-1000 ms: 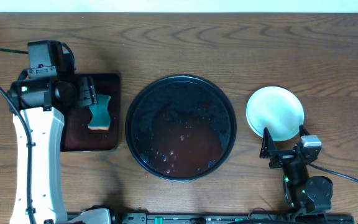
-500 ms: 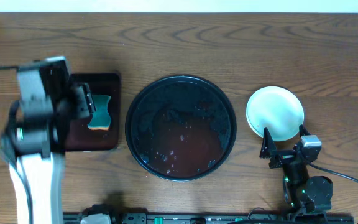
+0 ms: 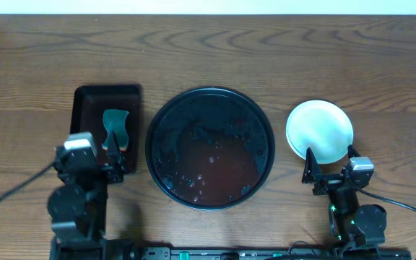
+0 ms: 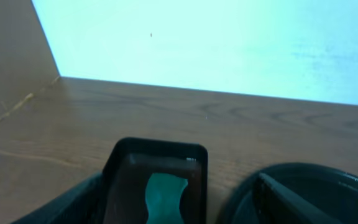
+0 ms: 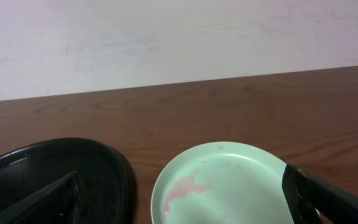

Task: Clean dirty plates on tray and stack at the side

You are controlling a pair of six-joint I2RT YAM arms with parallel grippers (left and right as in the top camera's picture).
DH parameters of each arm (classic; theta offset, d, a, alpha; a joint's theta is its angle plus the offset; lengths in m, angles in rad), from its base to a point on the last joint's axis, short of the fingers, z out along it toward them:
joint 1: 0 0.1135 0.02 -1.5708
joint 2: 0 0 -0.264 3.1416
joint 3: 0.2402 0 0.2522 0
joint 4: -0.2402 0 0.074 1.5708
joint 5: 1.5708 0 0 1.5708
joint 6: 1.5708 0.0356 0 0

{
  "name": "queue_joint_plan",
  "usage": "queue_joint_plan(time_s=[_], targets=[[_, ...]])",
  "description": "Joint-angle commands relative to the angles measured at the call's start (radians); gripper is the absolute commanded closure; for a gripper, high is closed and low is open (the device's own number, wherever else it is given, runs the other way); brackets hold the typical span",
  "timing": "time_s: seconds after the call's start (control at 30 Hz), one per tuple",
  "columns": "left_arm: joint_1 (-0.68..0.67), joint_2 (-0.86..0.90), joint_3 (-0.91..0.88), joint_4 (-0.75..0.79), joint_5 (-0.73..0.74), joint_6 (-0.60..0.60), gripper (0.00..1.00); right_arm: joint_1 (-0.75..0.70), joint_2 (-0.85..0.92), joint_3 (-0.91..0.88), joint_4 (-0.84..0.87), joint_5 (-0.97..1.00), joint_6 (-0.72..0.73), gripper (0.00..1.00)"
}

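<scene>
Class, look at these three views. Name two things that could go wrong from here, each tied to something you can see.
1. The mint plate shows a faint red smear left of its middle, so it may not pass as clean.
2. The open right gripper sits right at that plate's near edge; a careless forward move could shove the plate across the table.

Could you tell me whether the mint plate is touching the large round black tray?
Apart. The overhead view shows a strip of table between the mint plate and the rim of the round black tray.
</scene>
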Motion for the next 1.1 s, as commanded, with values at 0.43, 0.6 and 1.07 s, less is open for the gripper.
queue_joint_plan(time_s=[0.43, 0.6, 1.07], targets=[[-0.003, -0.3, -0.403, 0.311, 0.019, 0.011, 0.25, 0.0, -0.006, -0.003, -0.004, 0.007, 0.011, 0.01], [-0.003, -0.318, -0.439, 0.33, 0.019, 0.053, 0.25, 0.0, -0.006, -0.003, -0.004, 0.007, 0.011, 0.01], [-0.003, -0.318, -0.488, 0.23, 0.018, 0.116, 0.25, 0.0, -0.006, -0.003, -0.004, 0.007, 0.011, 0.01]])
